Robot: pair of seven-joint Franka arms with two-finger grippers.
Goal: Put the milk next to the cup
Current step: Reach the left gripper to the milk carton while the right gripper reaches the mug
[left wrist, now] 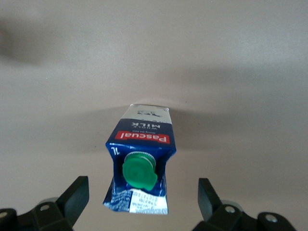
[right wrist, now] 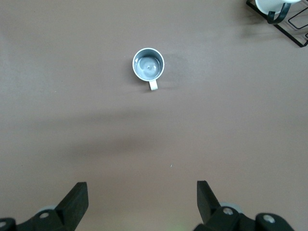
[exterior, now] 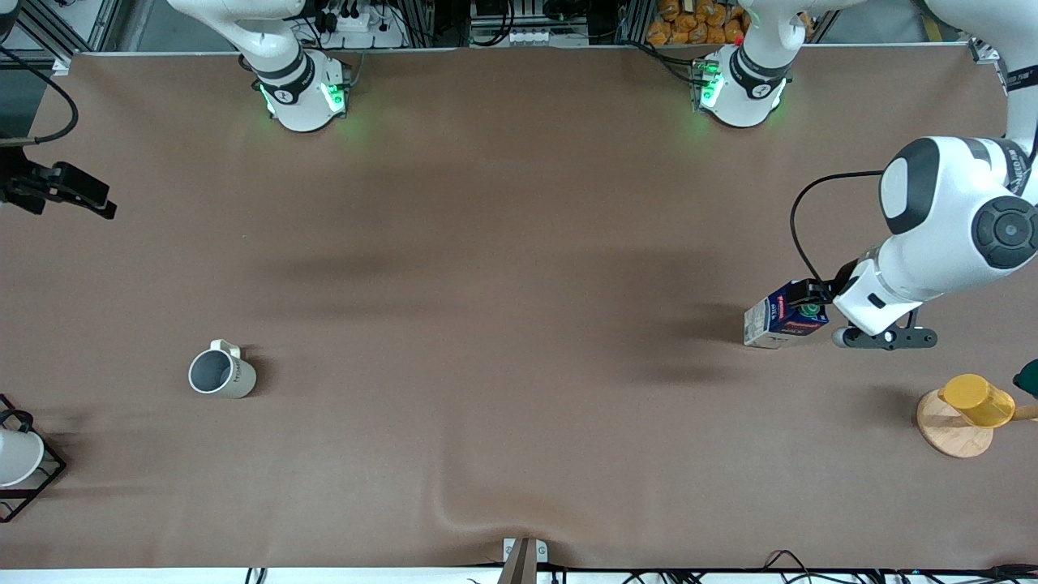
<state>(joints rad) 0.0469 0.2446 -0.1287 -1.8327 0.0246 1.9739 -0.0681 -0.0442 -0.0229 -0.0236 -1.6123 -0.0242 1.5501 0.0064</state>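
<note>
The milk, a dark blue carton with a green cap and a red label band, stands upright toward the left arm's end of the table. In the left wrist view the milk shows from above. My left gripper hangs open over it, one finger on each side of the carton's top and clear of it. In the front view the left gripper sits right at the carton's top. The cup, off-white with a grey inside, stands toward the right arm's end. My right gripper is open and empty high above the table, with the cup below it.
A yellow cup hangs on a round wooden stand, nearer the front camera than the milk. A white cup in a black wire rack sits at the right arm's end. The brown cloth has a fold at the front edge.
</note>
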